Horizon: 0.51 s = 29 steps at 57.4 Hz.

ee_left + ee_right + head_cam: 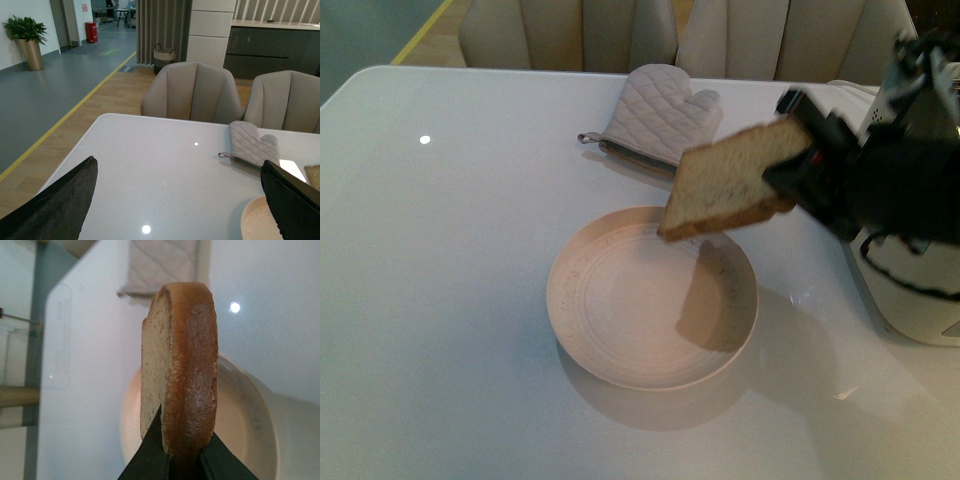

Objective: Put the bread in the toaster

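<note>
R gripper point(798, 168) clamped on bread point(728, 188) – slice tilted in air over plate point(570, 300) at 1 o'clock, toaster point(910, 305) at plate's 3 o'clock, front view only, R wrist cam shows crust edge-on in the pinch, L gripper point(180, 200) spread wide, empty – L wrist cam only

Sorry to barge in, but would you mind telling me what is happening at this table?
The right gripper is shut on a slice of bread, holding it tilted in the air above the plate. The toaster stands at the table's right edge, partly hidden behind that arm, and the bread is not in it yet. The left gripper is open and empty. An oven mitt lies farther back.
</note>
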{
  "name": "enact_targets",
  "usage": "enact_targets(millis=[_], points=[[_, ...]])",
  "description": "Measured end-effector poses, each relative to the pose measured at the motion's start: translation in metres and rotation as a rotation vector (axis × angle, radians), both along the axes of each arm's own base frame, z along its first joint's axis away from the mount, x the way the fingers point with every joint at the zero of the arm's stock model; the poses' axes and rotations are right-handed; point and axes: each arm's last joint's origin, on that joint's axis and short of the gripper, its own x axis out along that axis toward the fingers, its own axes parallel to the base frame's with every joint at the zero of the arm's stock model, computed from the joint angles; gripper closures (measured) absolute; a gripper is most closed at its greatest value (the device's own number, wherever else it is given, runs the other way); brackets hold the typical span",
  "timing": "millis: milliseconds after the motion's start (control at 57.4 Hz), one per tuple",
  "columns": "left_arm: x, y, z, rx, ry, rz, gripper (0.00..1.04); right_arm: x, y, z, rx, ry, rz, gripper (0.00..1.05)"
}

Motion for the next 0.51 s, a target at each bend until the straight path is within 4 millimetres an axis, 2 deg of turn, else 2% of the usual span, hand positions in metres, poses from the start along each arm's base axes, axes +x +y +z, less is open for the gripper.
enact_targets(millis=[157,209,279,331,436,505], points=[[0.000,0.000,0.000,0.000,0.000,0.000,0.07,0.004,-0.028,0.063,-0.077,-0.130,-0.037,1.01],[0.000,0.000,0.000,0.000,0.000,0.000,0.07,0.006,-0.040,0.088,-0.118,-0.179,-0.062,1.01],[0.000,0.000,0.000,0.000,0.000,0.000,0.07,0.008,-0.065,0.133,-0.254,-0.266,-0.118,1.01],[0.000,0.000,0.000,0.000,0.000,0.000,0.07,0.008,-0.078,0.155,-0.336,-0.301,-0.135,1.01],[0.000,0.000,0.000,0.000,0.000,0.000,0.07,0.005,-0.098,0.183,-0.515,-0.330,-0.149,1.01],[0.000,0.000,0.000,0.000,0.000,0.000,0.07,0.003,-0.106,0.187,-0.609,-0.313,-0.127,1.01]])
